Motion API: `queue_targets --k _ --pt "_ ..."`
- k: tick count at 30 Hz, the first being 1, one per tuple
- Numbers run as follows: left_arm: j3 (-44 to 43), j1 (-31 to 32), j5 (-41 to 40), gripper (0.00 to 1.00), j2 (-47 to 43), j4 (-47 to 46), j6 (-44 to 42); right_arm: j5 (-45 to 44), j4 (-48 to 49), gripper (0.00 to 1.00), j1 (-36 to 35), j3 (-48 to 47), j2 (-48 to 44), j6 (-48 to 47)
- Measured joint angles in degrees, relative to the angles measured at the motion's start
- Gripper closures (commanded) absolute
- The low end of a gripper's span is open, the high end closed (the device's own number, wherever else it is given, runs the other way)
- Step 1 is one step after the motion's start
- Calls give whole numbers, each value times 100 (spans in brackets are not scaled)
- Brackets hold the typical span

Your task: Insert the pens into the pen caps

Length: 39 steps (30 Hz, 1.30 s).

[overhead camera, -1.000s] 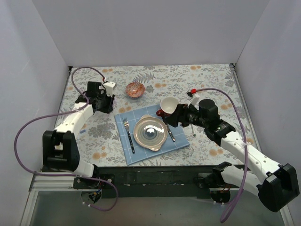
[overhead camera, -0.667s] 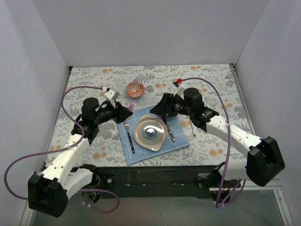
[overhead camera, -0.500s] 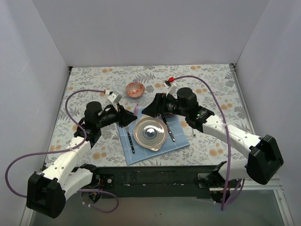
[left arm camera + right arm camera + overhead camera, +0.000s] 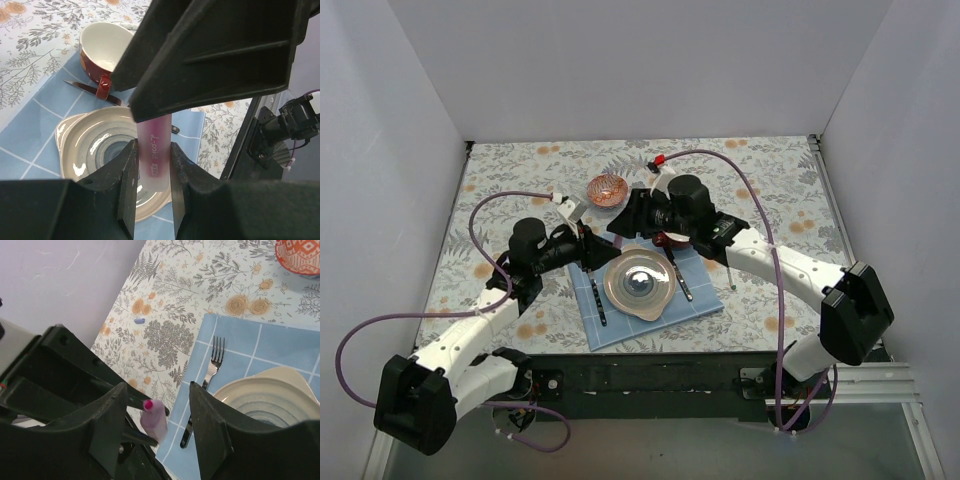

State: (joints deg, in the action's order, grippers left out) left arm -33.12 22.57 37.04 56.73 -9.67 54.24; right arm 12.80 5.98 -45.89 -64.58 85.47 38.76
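My left gripper (image 4: 152,150) is shut on a pink frosted pen (image 4: 154,157) and holds it in the air over the plate. In the right wrist view the pen (image 4: 154,421) shows a magenta end and points between my right gripper's open jaws, which stand either side without touching it. My right gripper (image 4: 156,397) faces the left one. In the top view the left gripper (image 4: 588,243) and the right gripper (image 4: 620,218) meet above the blue mat's back left corner. A thin white pen (image 4: 729,273) lies on the table right of the mat. I see one loose blue cap.
A blue tiled mat (image 4: 700,300) bears a cream plate (image 4: 639,283), a fork (image 4: 212,360) and a knife (image 4: 681,281). A red and white cup (image 4: 102,50) stands behind the plate. An orange bowl (image 4: 607,189) stands further back. A small blue cap (image 4: 139,320) lies on the floral cloth.
Both arms have swung in towards each other. The left gripper has carried the pink pen right, over the mat. The right gripper has moved left from the cup to face it.
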Motion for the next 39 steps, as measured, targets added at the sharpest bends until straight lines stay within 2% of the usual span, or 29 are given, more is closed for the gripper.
queue_targets --k 2,3,5,6,8,9,13,14,16,17,18,19,26,33,36,39 --pt "0 79 -24 100 68 -63 17 -105 -107 51 -94 -236 155 -48" --pt "0 111 -46 100 103 -103 22 -140 -160 59 -129 -319 210 -74" --pt "0 164 -92 100 164 -153 26 -212 -317 67 -188 -470 315 -144" --pt "-4 186 -125 100 188 -157 28 -247 -382 76 -205 -518 354 -175" --pt "-4 232 -184 100 234 -149 42 -367 -601 85 -221 -586 407 -238" --pt "-4 247 -208 100 247 -144 39 -385 -658 97 -210 -588 409 -258" --pt "-4 306 -361 92 289 -98 20 -514 -785 99 -175 -581 409 -304" --pt "-4 308 -365 80 289 -103 22 -505 -745 99 -173 -560 393 -337" --pt "-4 310 -354 63 284 -118 35 -459 -535 99 -170 -407 295 -439" --pt "-4 317 -319 47 282 -136 61 -409 -435 99 -164 -310 223 -485" --pt "-4 328 -269 40 280 -157 92 -323 -345 99 -153 -232 160 -520" --pt "-9 332 -227 37 269 -192 122 -138 -229 99 -114 -131 70 -584" --pt "-111 313 507 37 -157 -339 492 1541 1025 99 306 756 -852 -627" --pt "-372 313 1823 37 -149 -1010 1685 2334 2048 99 299 898 -1530 -459" --pt "-540 315 2339 41 146 -1169 2170 2437 2247 99 302 898 -1561 -417" --pt "-553 315 2656 57 361 -1403 2636 2465 2253 99 302 898 -1556 -376"
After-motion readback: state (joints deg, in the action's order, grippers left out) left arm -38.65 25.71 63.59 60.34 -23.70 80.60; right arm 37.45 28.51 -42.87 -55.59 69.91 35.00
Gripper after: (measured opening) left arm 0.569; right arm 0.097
